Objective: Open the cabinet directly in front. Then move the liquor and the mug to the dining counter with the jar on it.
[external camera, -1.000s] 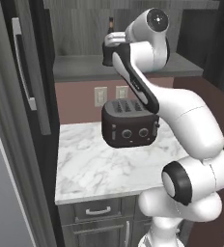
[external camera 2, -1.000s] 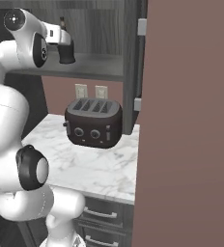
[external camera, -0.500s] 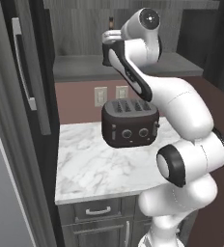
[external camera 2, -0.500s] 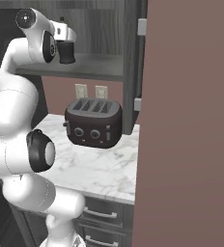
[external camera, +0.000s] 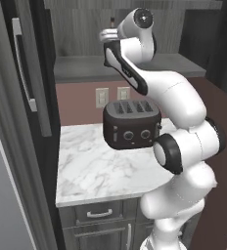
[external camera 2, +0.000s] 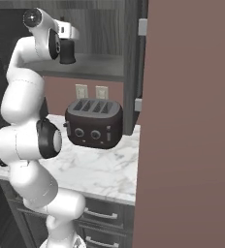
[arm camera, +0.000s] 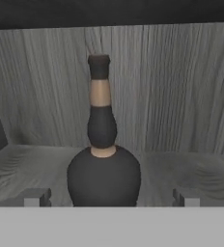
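Standing upright on the shelf of the opened cabinet, the liquor is seen dead ahead in the hand view, clear of the wood-grain back wall. The hand is spread to its widest, one fingertip at 8 o'clock of the bottle's belly and the other at 4 o'clock, both clear of the glass; nothing is held. In the left base view the arm is reached up to shelf height above the toaster, which sits on the marble bench below, and only the bottle's top shows past the wrist.

The bottle is judged to be glass: rigid, smooth, probably slippery, and breakable if dropped or knocked against the back wall. Being small, it is likely light, with most of its weight low in the bulbous body. The belly looks nearly as wide as the gap between the fingers, so little margin would be left there, and a curved surface could squirt out under pressure. A hold at the belly's widest line, squarely centred, is judged safest; the narrow neck at 12 o'clock would let it swing. The stopper should not be trusted as a grip point. The mug is hidden from these views.
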